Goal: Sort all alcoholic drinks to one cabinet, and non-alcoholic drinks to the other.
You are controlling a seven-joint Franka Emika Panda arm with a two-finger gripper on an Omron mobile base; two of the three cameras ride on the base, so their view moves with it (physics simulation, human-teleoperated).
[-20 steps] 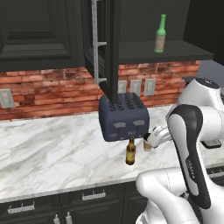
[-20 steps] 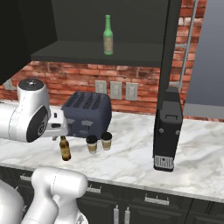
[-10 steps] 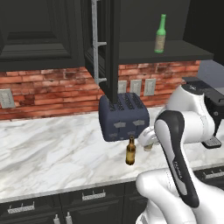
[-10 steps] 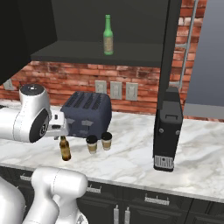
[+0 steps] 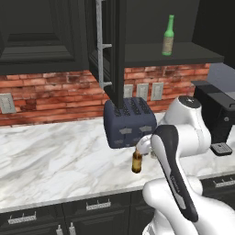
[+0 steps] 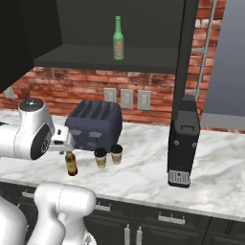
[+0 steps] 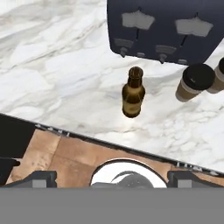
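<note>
Amber bottle: we saw the slim amber-brown glass bottle (image 7: 133,93) upright before the dark blue four-slot toaster (image 7: 168,27).
Cups: two tan lidded paper cups (image 7: 194,82) beside it.
Gripper: we could not tell its opening.

Amber bottle (image 7: 133,94), green bottle (image 6: 118,39), navy toaster (image 6: 94,124).

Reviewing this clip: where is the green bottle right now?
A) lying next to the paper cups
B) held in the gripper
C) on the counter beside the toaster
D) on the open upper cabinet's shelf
D: the green bottle stands upright on the open cabinet's shelf, well above the toaster and the amber bottle on the counter.
</note>
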